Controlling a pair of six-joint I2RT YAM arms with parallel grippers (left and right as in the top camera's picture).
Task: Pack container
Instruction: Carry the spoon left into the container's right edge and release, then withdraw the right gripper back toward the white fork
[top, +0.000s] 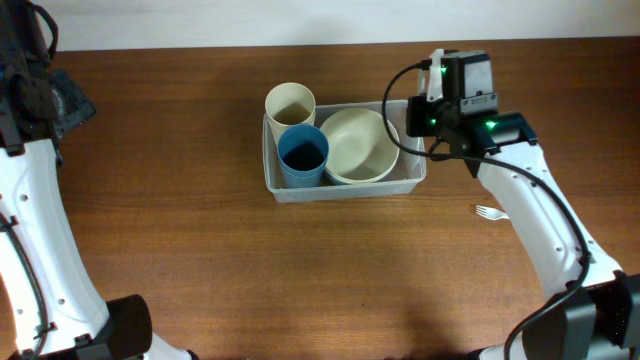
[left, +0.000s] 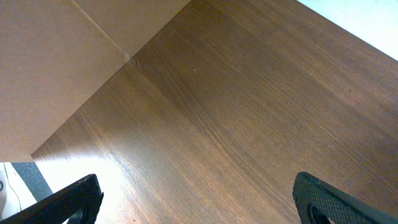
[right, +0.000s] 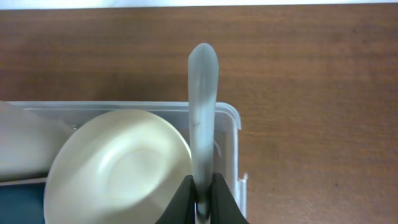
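Firmly, right hand (right: 200, 194) pinching pale utensil (right: 202, 93) over container (right: 227, 114); left hand (left: 196, 190) spread wide

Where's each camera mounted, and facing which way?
Overhead: above table, looking straight down at container; left arm and right arm show.
Left wrist: on left arm, facing bare table; open left gripper at bottom.
Right wrist: above bowl, facing down; right gripper shut on pale utensil.
Shared: overhead and right wrist both show container, bowl.
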